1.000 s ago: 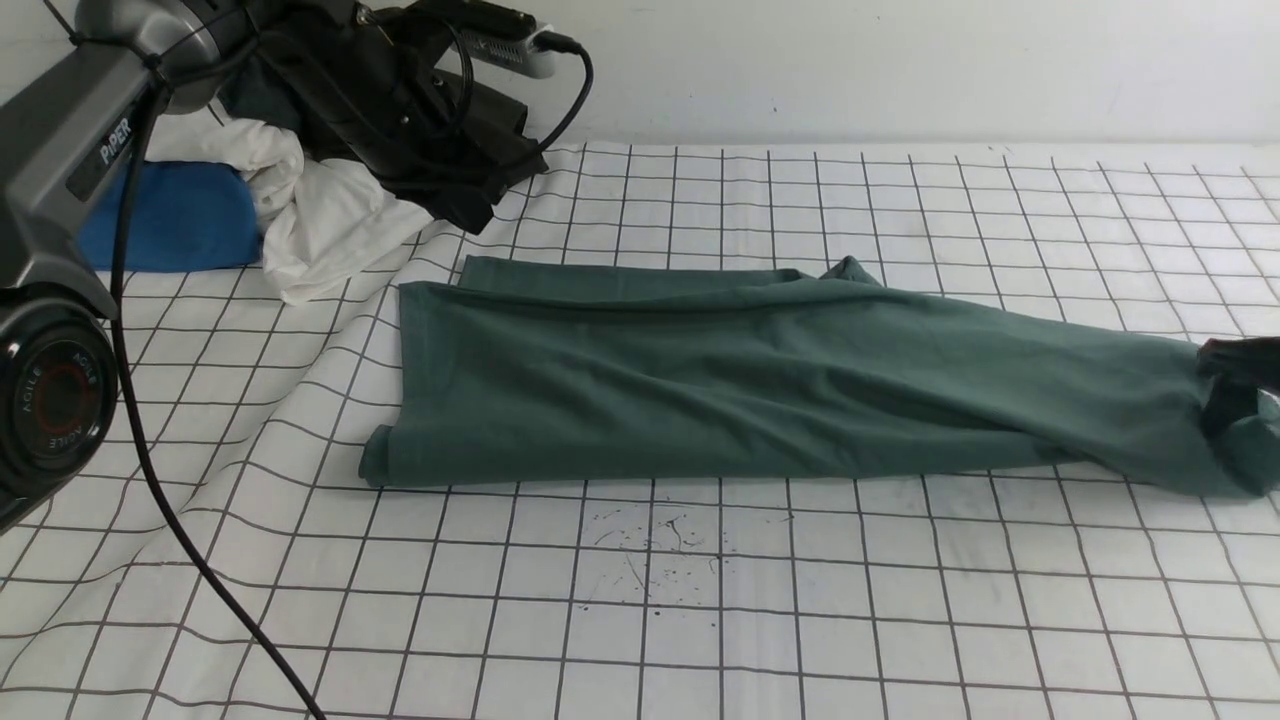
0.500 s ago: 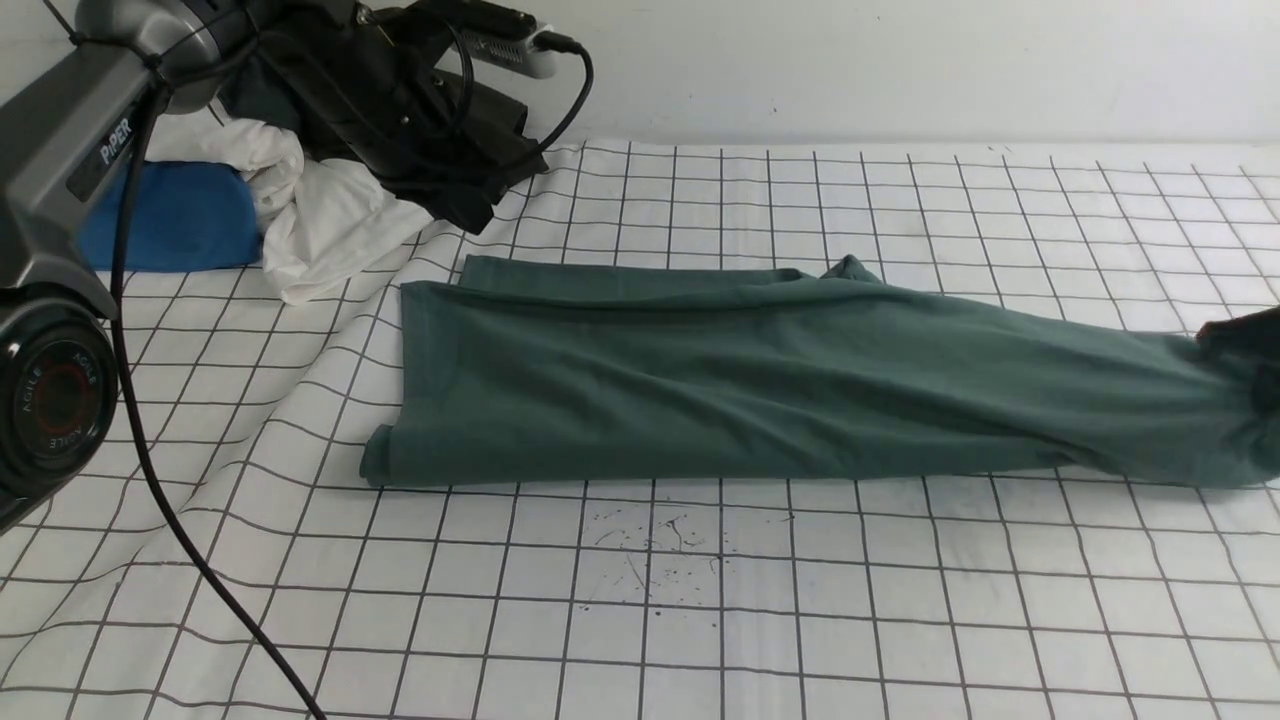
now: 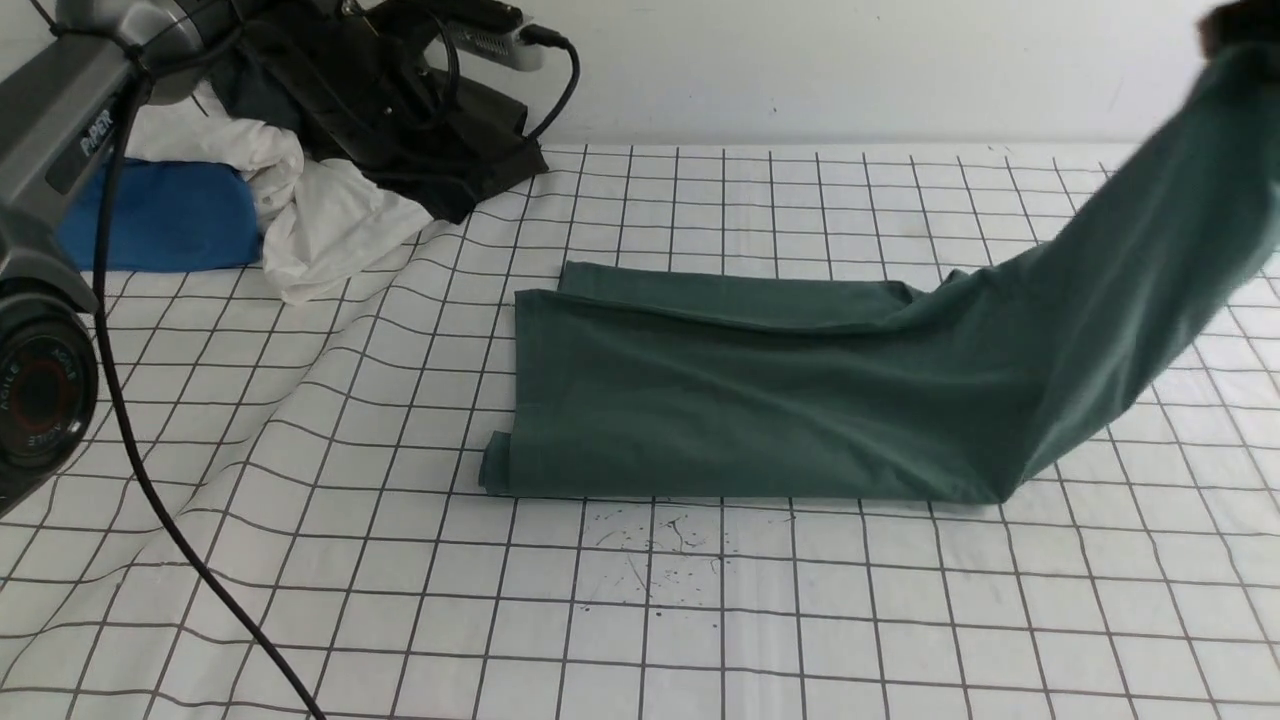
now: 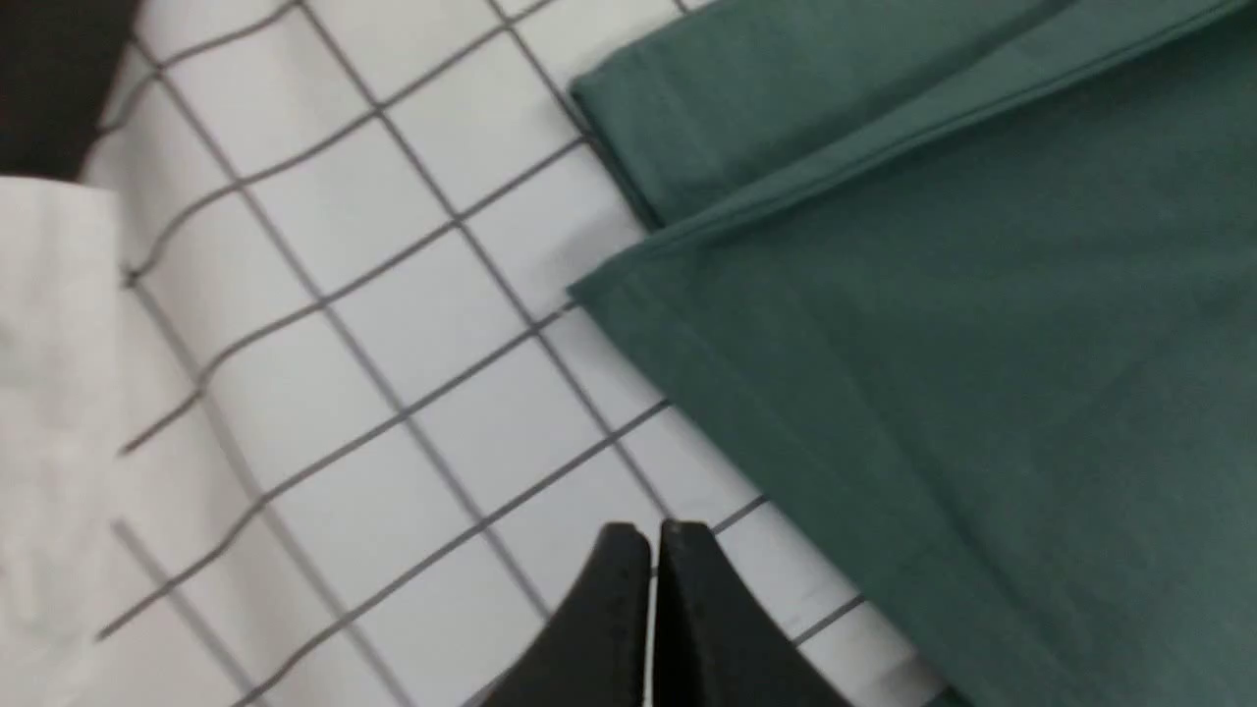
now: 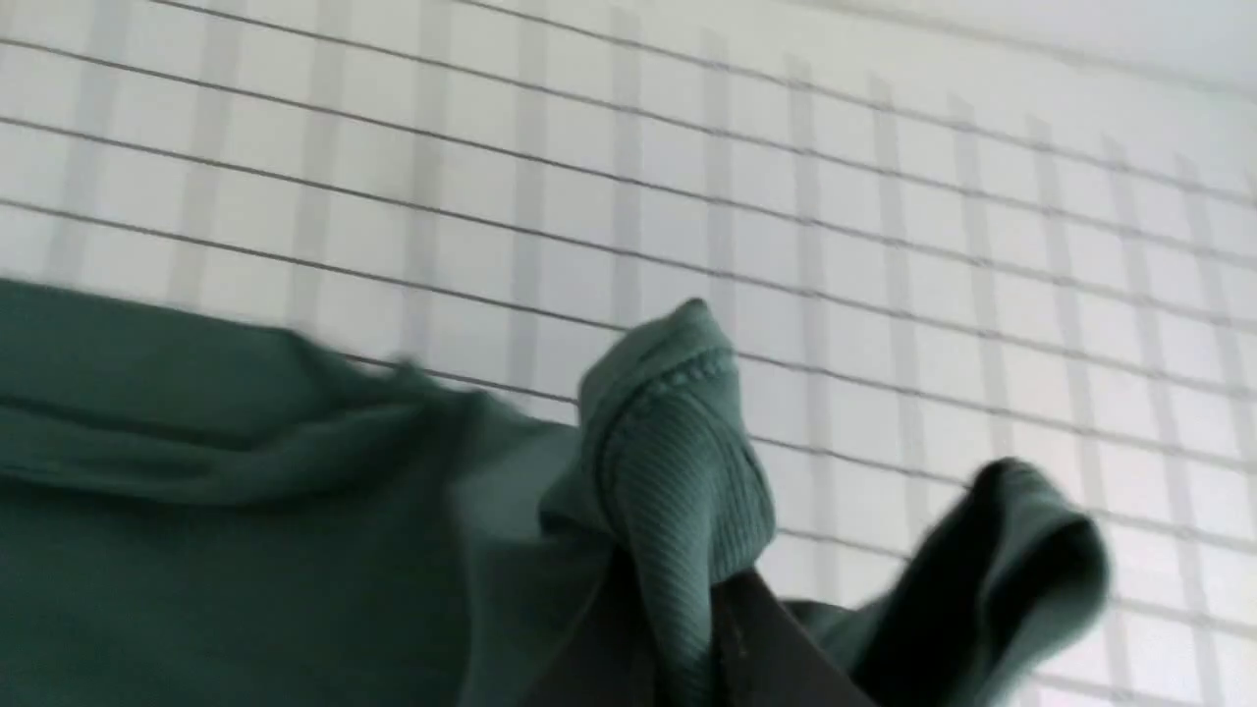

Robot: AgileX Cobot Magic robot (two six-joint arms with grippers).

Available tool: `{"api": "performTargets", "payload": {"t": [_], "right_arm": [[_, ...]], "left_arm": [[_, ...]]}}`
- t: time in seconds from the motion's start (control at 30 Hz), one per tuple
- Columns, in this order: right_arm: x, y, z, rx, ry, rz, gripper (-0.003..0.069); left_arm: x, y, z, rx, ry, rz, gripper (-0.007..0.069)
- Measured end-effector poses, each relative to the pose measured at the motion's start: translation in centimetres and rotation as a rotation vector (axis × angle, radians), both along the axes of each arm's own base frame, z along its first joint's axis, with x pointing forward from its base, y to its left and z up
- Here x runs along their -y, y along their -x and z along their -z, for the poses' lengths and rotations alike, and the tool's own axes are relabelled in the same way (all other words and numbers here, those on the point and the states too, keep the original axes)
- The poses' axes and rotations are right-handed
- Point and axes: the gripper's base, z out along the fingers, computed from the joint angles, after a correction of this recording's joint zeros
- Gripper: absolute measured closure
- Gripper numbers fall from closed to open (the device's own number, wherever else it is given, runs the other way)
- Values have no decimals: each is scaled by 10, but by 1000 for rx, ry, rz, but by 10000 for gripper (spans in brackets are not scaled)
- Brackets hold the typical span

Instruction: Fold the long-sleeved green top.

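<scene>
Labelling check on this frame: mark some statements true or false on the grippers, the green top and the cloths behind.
1. The right gripper is closed on the teal-green cotton top. True.
2. The top lies wholly flat on the table. False: its end at the robot's right is lifted, the rest lies on the white grid-patterned cloth.
3. The left gripper is holding the top's other end. False: it is shut and holds nothing.
4. The bright blue fabric lies at the robot's far left, beside crumpled plain white fabric. True.
</scene>
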Motion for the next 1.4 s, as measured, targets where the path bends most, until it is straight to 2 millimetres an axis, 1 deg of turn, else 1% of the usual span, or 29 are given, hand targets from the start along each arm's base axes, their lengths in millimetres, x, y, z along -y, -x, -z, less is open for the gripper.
{"api": "performTargets", "payload": {"t": [0.1, 0.2, 0.23, 0.27, 0.3, 0.33, 0.37, 0.4, 0.47, 0.53, 0.6, 0.63, 0.67, 0.7, 0.73, 0.77, 0.8, 0.83, 0.9, 0.97, 1.03, 1.07, 1.1, 1.13, 1.17, 1.2, 1.27, 1.3, 1.4], "right_arm": [[-79, -7, 6, 5, -62, -184, 655], [-147, -16, 30, -18, -116, -309, 655], [-156, -17, 37, -31, -121, -322, 655], [-191, -22, 56, -43, -148, -374, 655], [-195, -23, 58, -46, -151, -378, 655], [-210, -24, 70, -57, -155, -401, 652], [-237, -26, 89, -80, -160, -443, 643], [-250, -28, 105, -101, -162, -460, 631], [-279, -28, 124, -125, -189, -510, 557], [-292, -26, 128, -144, -226, -533, 475], [-295, -24, 122, -145, -253, -545, 413], [-296, -22, 110, -133, -272, -559, 340], [-294, -21, 100, -115, -280, -565, 300], [-288, -18, 80, -80, -281, -580, 248], [-283, -17, 69, -66, -277, -587, 212], [-273, -14, 53, -54, -263, -594, 186], [-265, -12, 43, -45, -250, -596, 170], [-261, -11, 38, -37, -248, -594, 169], [-237, -9, 13, 7, -207, -583, 172], [-217, -6, -2, 25, -185, -550, 211], [-195, 1, -16, 26, -170, -516, 277], [-186, 5, -16, 4, -159, -500, 334], [-177, 11, -22, 0, -155, -489, 375], [-171, 17, -19, -29, -139, -483, 440], [-163, 26, -23, -35, -133, -481, 483], [-159, 33, -19, -63, -120, -483, 526], [-148, 53, -19, -100, -107, -485, 615], [-144, 62, -19, -113, -104, -486, 640], [-126, 97, -14, -165, -97, -487, 669]], "left_arm": [[-21, 14, -40, 83, -22, -54, 632], [-41, 34, -82, 164, -6, -114, 632], [-42, 35, -85, 168, -3, -120, 632], [-50, 46, -103, 202, 4, -147, 632], [-50, 46, -103, 201, 5, -148, 632], [-54, 52, -111, 212, 9, -160, 632], [-56, 57, -118, 225, 15, -171, 632], [-57, 59, -122, 231, 17, -177, 632], [-57, 63, -126, 239, 24, -183, 632], [-56, 65, -129, 242, 29, -185, 632], [-56, 66, -130, 242, 37, -182, 632], [-55, 68, -133, 247, 46, -180, 632], [-55, 69, -134, 248, 52, -178, 632], [-54, 72, -136, 250, 57, -177, 632], [-54, 74, -139, 255, 60, -176, 632], [-54, 78, -141, 255, 63, -175, 632], [-54, 83, -145, 262, 65, -174, 632], [-54, 84, -145, 261, 65, -174, 632], [-54, 100, -155, 274, 66, -174, 632], [-55, 122, -165, 282, 59, -176, 632], [-56, 145, -170, 281, 44, -181, 632], [-57, 162, -170, 272, 35, -184, 632], [-58, 173, -169, 263, 27, -187, 632], [-58, 190, -163, 239, 20, -189, 632], [-59, 201, -158, 218, 18, -196, 632], [-59, 212, -151, 194, 18, -200, 632], [-59, 240, -131, 138, 22, -217, 632], [-59, 252, -125, 144, 28, -226, 632], [-60, 286, -89, 129, 45, -258, 632]]}}
